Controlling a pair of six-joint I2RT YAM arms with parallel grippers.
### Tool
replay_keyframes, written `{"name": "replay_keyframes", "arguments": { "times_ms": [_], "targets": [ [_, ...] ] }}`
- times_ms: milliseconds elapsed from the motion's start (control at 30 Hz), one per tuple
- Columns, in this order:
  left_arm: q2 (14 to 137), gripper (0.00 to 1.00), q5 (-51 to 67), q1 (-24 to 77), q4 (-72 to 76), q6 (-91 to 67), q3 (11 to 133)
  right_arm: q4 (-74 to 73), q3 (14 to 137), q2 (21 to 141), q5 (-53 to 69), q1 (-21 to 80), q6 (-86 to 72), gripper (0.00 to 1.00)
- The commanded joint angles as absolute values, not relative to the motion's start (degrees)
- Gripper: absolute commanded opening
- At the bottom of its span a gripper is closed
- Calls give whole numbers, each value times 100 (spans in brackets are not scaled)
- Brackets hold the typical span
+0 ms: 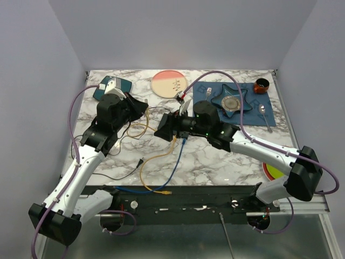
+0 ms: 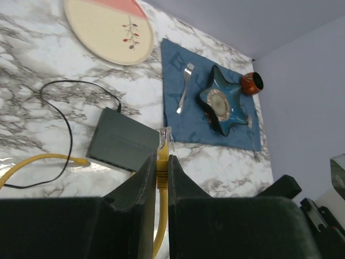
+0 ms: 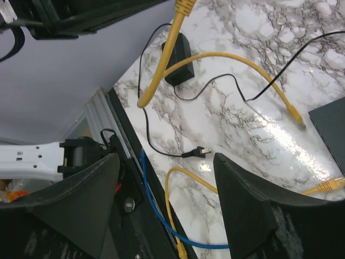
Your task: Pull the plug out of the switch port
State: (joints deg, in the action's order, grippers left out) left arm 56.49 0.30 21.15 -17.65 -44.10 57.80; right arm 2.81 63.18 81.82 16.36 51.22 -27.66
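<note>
Pull looks done: left gripper [image 2: 161, 166] pinches the clear-tipped yellow cable plug [image 2: 165, 136] up off the flat matte-black switch [image 2: 121, 141], right gripper [image 3: 166, 159] gapes empty; next, pass it to the right gripper.

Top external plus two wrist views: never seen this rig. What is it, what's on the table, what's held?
Two robot arms are bolted at the near edge of a marble table. The top external view looks down from above and behind them; each wrist view rides on an arm and shows its own hand. The left hand is shut on a yellow cable just behind its plug, which looks clear of the black switch. The right hand is open and empty. Also on the table: a blue cable, a power brick, a pink-and-cream plate, and a blue mat with a star dish, fork, spoon and orange cup.
</note>
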Motion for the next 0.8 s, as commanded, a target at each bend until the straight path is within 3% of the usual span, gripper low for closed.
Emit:
{"name": "replay_keyframes", "arguments": {
  "times_ms": [0,433,500,533,567,600,667,733,767],
  "targets": [
    [5493,0,817,2171,-1477,-4772,5792,1089,6240,8270,1512,5203,-2988,80],
    [5212,0,835,2206,-1398,-4974,5344,1477,7030,9289,1512,5344,-3524,82],
    [5186,0,861,2206,-1371,-5001,5265,1372,7197,9430,1486,5361,-3559,68],
    [5168,0,844,2206,-1380,-5001,5247,1319,7294,9474,1468,5353,-3568,50],
    [5133,0,774,2215,-1397,-5018,5204,1318,7278,9431,1424,5361,-3525,20],
    [5011,2,643,2215,-1528,-5045,5177,1344,7225,9335,1363,5353,-3507,12],
    [4852,23,151,2215,-1730,-5019,5194,1319,7006,8941,1074,5361,-3420,2],
    [4641,53,-556,2215,-2187,-5010,5273,1161,6952,8659,888,5361,-3279,1],
    [4588,60,-780,2206,-2336,-5018,5343,969,6926,8327,731,5361,-3122,1]
  ]
}}
